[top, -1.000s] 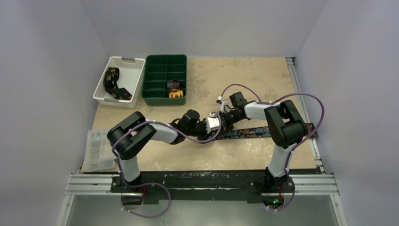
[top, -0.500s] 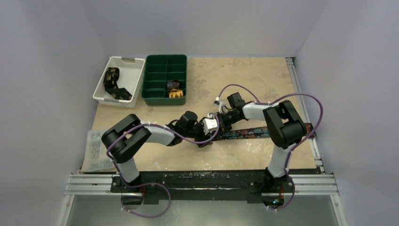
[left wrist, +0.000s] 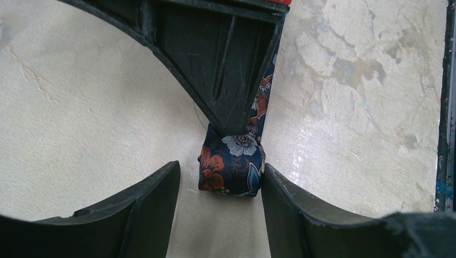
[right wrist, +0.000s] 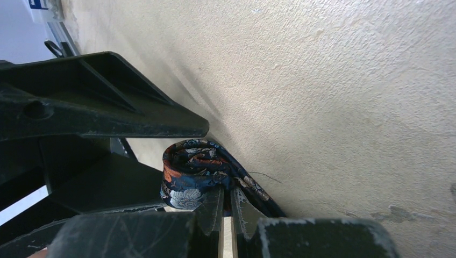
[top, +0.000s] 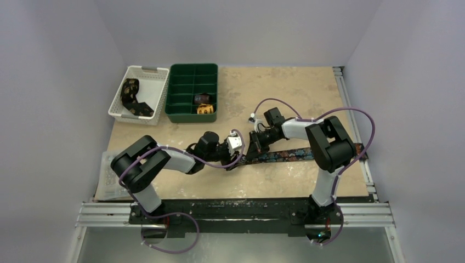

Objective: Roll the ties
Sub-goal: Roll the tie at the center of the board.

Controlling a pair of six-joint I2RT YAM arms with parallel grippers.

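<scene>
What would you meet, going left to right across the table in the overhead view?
White basket → green divided tray → left gripper → right gripper → flat stretch of the navy tie.

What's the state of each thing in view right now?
navy floral tie: one end rolled, rest lying flat.
left gripper: open, fingers flanking the roll.
right gripper: shut on the tie at the roll.
green divided tray: two rolled ties inside.
white basket: black-and-gold tie, loose, not rolled.
</scene>
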